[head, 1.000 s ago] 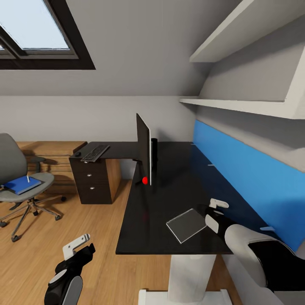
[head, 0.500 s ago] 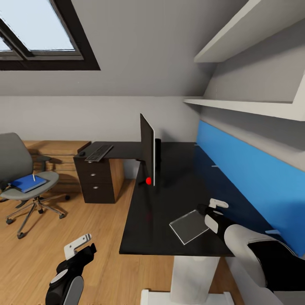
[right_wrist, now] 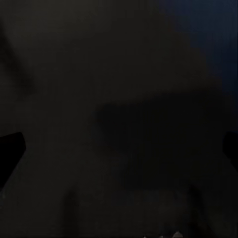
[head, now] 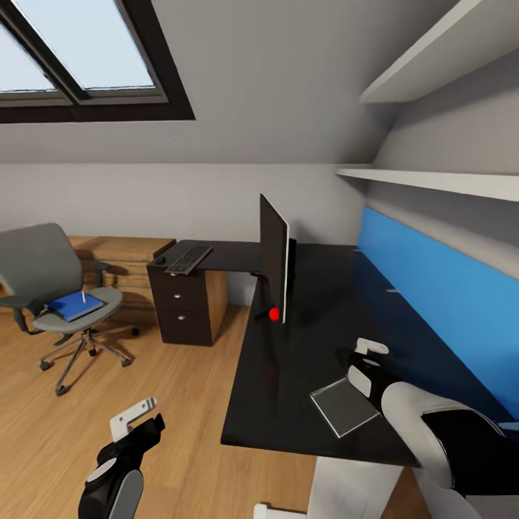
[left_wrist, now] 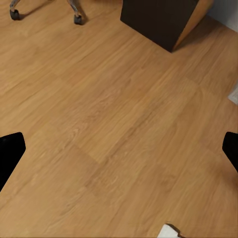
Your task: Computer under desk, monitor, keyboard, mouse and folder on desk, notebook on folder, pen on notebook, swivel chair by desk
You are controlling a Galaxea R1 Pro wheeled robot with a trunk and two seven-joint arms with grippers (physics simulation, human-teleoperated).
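Note:
The black desk [head: 303, 346] carries the monitor [head: 274, 256], seen nearly edge-on, with the keyboard [head: 189, 259] and the mouse [head: 161, 260] on its far wing. A dark-grey notebook [head: 343, 408] lies near the desk's front edge. My right gripper [head: 365, 355] hovers open just beyond the notebook's far corner, over bare desktop [right_wrist: 119, 124]. The swivel chair [head: 45, 272] stands apart at the left, holding the blue folder [head: 74, 305] with the pen [head: 83, 296] on it. My left gripper [head: 137, 422] hangs open over the wood floor [left_wrist: 114, 114]. The computer is out of view.
A black drawer unit [head: 184, 310] supports the desk's far wing, with low wooden shelving [head: 122, 259] behind the chair. A blue wall panel [head: 440, 303] and white shelves [head: 432, 180] run along the right. A skylight [head: 79, 65] sits overhead.
The whole view has swung left, so the desk, monitor and chair sit further right in the picture. Both grippers keep their places in the view and stay open.

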